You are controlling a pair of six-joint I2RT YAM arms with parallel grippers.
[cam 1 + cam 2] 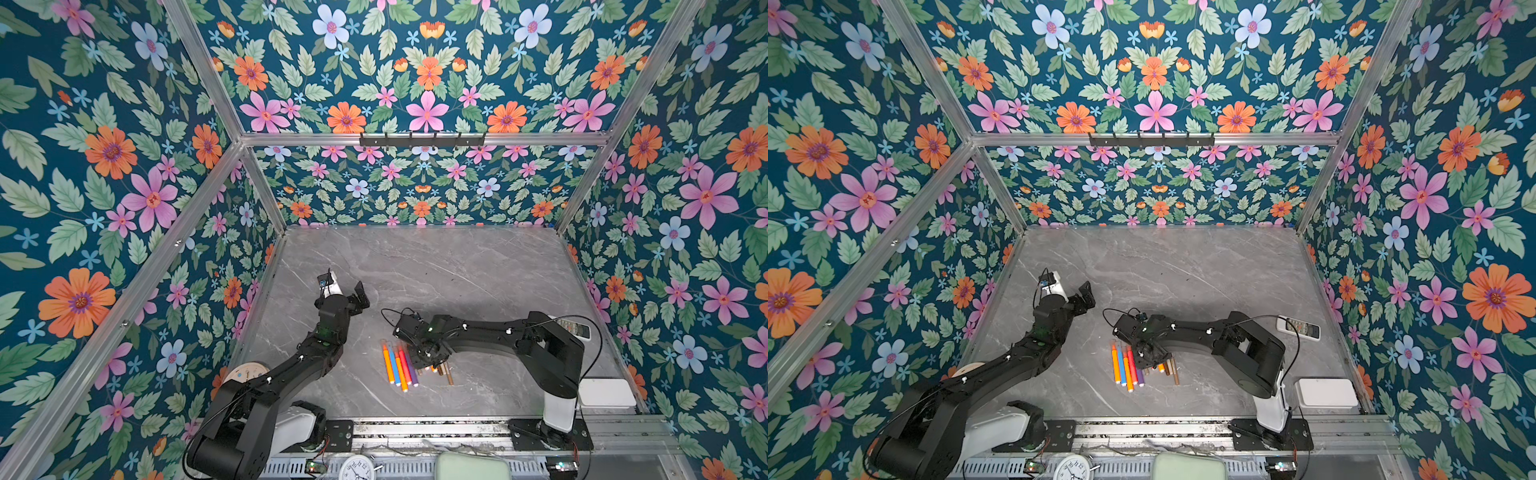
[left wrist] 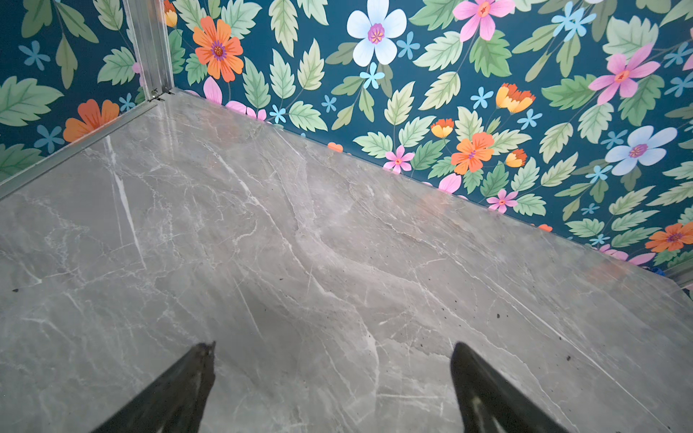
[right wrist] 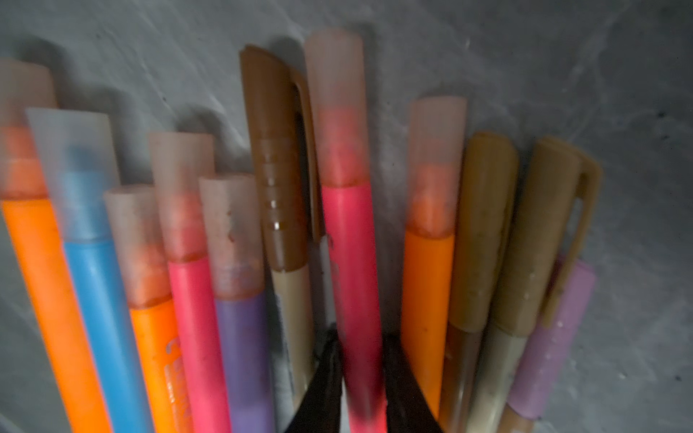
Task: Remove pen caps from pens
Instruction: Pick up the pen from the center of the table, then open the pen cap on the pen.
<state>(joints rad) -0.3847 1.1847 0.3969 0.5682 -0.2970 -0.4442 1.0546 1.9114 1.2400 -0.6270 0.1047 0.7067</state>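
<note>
The pink-red pen (image 3: 345,232) is clamped at its barrel by the right end effector (image 3: 362,339), low among the pens (image 1: 399,365) laid side by side on the bench (image 1: 457,270), its translucent cap (image 3: 333,93) not yet off. The left end effector (image 2: 333,348) is held wide open and empty, well apart. The pick-up is judged in hand; next the pen must be lifted clear and its cap offered to the left jaws.

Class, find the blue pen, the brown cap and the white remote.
blue pen (image 3: 101,318): right wrist view, barrel.
brown cap (image 3: 275,180): right wrist view, body.
white remote (image 1: 1306,330): in a top view, keypad face.
</note>
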